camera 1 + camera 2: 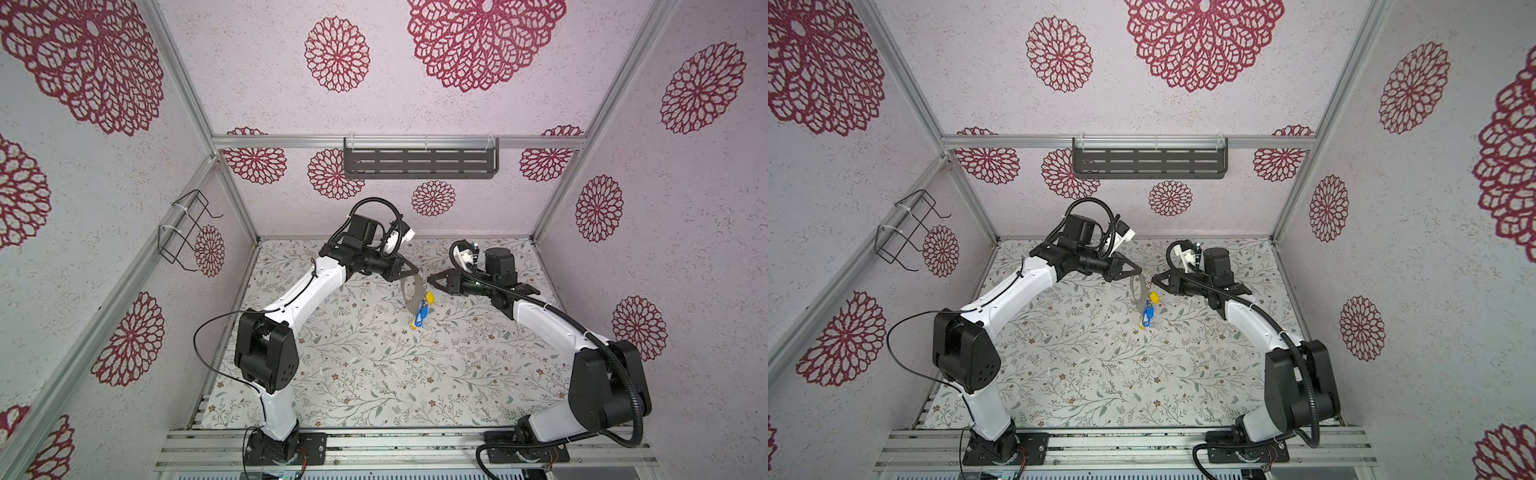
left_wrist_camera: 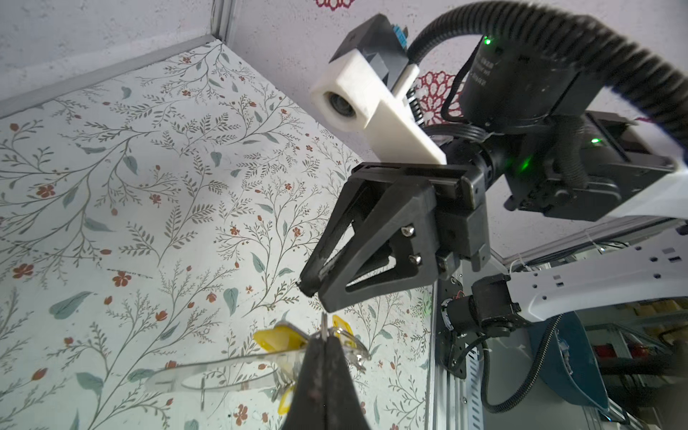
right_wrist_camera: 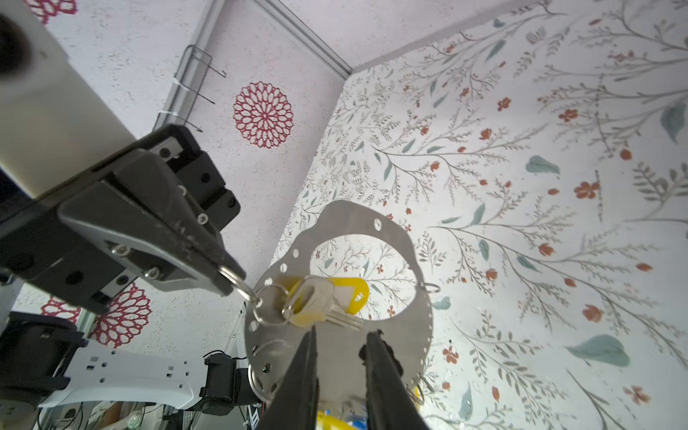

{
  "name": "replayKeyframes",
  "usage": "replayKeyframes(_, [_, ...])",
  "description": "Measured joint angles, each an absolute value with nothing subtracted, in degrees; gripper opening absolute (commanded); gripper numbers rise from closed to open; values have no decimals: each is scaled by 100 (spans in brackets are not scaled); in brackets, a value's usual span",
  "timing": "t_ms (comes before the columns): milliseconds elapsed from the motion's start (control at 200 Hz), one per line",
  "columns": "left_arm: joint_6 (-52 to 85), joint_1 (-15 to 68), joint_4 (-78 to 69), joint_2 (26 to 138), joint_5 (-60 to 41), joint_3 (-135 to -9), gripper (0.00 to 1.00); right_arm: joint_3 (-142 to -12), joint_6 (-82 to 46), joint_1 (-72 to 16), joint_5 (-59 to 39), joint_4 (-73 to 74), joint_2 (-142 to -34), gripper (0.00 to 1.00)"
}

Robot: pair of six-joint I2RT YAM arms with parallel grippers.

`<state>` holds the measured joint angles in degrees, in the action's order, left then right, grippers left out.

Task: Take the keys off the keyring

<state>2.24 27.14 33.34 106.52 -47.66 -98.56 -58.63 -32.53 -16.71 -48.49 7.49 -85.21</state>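
Left hand (image 1: 417, 272) pinches a small metal loop (image 3: 244, 288) on the flat grey metal keyring's (image 3: 372, 223) twelve-o'clock edge; right hand (image 1: 430, 280), narrowly parted, empty, at two; open worktop (image 1: 374, 374) toward six.

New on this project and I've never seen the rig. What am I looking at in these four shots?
It is a robot with a left arm and a right arm, each ending in a two-finger gripper, working over a flower-print table. Two pictures look down from one overhead stereo camera. The other two come from a camera on each wrist. The left gripper is shut on a small metal loop at the rim of the keyring, a flat grey disc with a big hole, which hangs from it. From the disc dangle the keys, with yellow and blue tags. The right gripper is open beside the disc and holds nothing.
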Motion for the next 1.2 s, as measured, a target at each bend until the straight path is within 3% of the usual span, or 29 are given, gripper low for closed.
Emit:
replayKeyframes(235, [-43, 2698, 3892, 10945, -4987, -10092, 0, -5402, -3468, -1669, -5015, 2003, -8344, 15])
replayKeyframes(470, [-93, 2694, 4112, 10997, -5059, -10143, 0, -5474, -3885, -1671, -5428, 2729, -8497, 19])
replayKeyframes(766, [-93, 2694, 4121, 10997, -5116, -10169, 0, -5588, -4056, -1710, -5583, 2891, -8805, 21])
replayKeyframes(1201, [-91, 2633, 4141, 11004, -5199, -10291, 0, -5636, -4213, -1892, -5627, 3111, -8971, 14])
